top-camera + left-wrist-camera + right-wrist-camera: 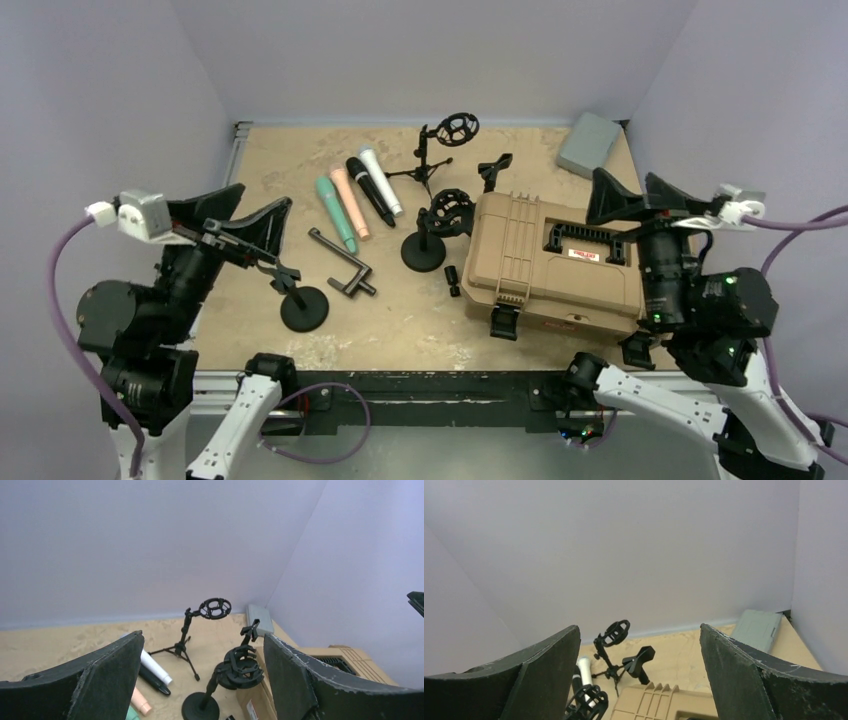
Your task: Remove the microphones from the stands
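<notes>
Several microphones lie loose on the table: green (337,214), peach (351,202), black (370,190) and white (381,182). No stand visibly holds one. An empty shock-mount tripod stand (440,150) stands at the back. A round-base stand with an empty shock mount (430,235) is mid-table. A clip stand (300,305) is by the left arm. My left gripper (262,200) is open and empty, raised above the clip stand; its view (202,637) looks at the round-base stand (225,672). My right gripper (625,178) is open and empty above the case, as its own view (639,628) also shows.
A tan hard case (555,265) fills the right half of the table. A grey box (590,143) lies in the back right corner. Another clip holder (495,170) stands behind the case. A black L-shaped bracket (340,262) lies mid-left. Purple walls enclose the table.
</notes>
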`<state>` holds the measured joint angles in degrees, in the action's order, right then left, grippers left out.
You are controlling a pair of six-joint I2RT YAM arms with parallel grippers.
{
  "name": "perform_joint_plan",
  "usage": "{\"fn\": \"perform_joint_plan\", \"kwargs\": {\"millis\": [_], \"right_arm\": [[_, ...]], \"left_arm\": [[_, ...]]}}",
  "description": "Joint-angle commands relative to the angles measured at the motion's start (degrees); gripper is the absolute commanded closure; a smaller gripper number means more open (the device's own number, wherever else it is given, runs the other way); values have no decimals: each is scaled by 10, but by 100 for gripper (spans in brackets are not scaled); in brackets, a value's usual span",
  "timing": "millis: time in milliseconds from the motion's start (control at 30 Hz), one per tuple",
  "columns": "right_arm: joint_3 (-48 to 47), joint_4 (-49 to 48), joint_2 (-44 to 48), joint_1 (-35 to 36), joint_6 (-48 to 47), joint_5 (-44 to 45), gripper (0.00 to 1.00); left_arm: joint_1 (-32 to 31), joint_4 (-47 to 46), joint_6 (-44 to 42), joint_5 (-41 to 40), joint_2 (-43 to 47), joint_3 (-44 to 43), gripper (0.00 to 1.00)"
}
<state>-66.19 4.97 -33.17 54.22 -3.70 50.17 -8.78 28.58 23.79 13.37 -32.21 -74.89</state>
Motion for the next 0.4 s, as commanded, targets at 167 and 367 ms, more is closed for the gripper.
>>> {"fn": "perform_joint_plan", "kwargs": {"millis": [167,367], "right_arm": [[-26,-48,83,0,-21,-31,12],[-15,-60,113,1,-11,-51,4]], "left_arm": [[-3,-55,-32,-59,46,-1,12],[-3,-52,-17,-55,46,10,12]]}}
